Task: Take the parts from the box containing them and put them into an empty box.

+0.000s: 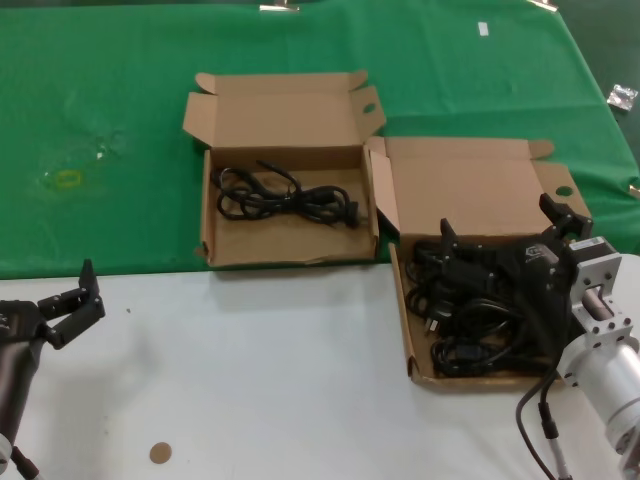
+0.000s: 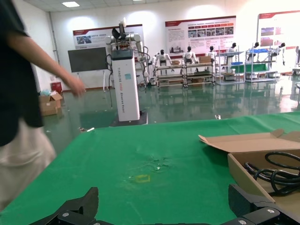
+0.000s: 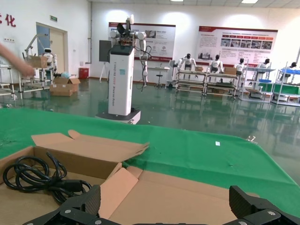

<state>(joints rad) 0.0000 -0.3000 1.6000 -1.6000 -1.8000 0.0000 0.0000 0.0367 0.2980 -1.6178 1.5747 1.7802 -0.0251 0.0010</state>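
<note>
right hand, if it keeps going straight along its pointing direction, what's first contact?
Probably the raised lid of the full box: the right hand, open, hangs over the cable pile, and the lid shows between the fingers low in the wrist view. Depth unclear.

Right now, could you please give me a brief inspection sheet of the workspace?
Surface: white table in front, green cloth behind.
Job's things: right box holds a heap of cables; left box already holds one coiled cable. Both lids open.
Clutter: brown disc on the white table; yellow ring on the cloth.
Grippers: right pincer open above the heap; left pincer open, idle over the table's left edge.
Cables: robot lead beside the right arm.
Surroundings: hall with a person and a display robot.
</note>
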